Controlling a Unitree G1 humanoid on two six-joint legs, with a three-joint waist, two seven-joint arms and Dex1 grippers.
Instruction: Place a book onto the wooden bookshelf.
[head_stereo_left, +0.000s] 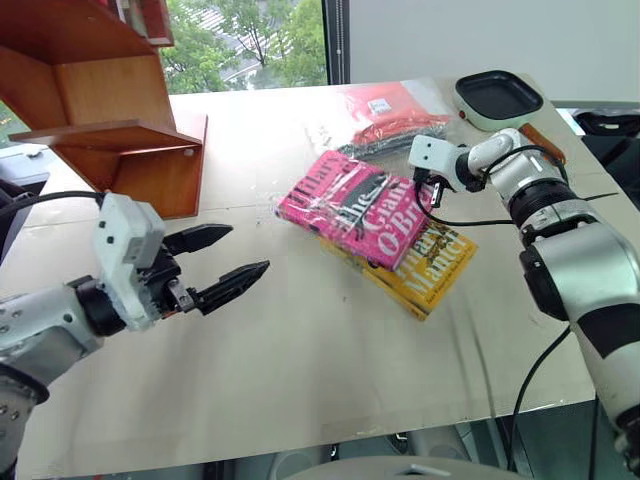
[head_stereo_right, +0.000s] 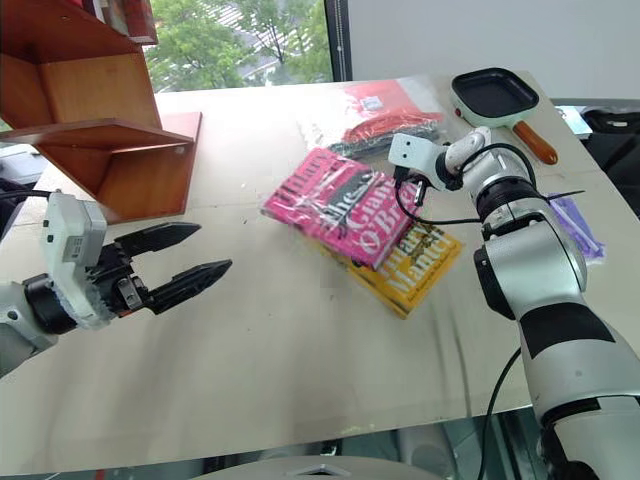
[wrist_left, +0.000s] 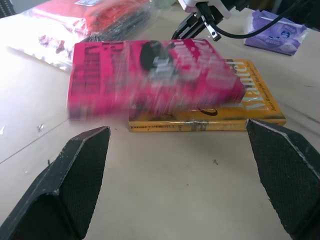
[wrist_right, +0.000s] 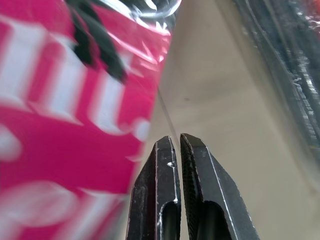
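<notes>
Pink book (head_stereo_left: 348, 210) lies flat near the middle of the table (head_stereo_left: 300, 380), resting nearly lengthwise on a yellow book (head_stereo_left: 425, 265) so that only the yellow one's near-right end sticks out. Its long axis runs on a slant, from the far left down toward the near right, with the lettering running across that line.

Over at the far left stands the bookshelf (head_stereo_left: 110, 130), its slanted boards well apart from both books. In front of it the left gripper (head_stereo_left: 235, 255) hovers above the table with its fingers spread wide, pointing toward the books and holding nothing. On the right, the right gripper (wrist_right: 173, 142) has its two fingers pressed together, empty, tips just beside the pink book's far right edge; I cannot tell whether they touch it. Behind it lies a red packet (head_stereo_left: 395, 115), with a small pan (head_stereo_left: 497, 98) further right.
</notes>
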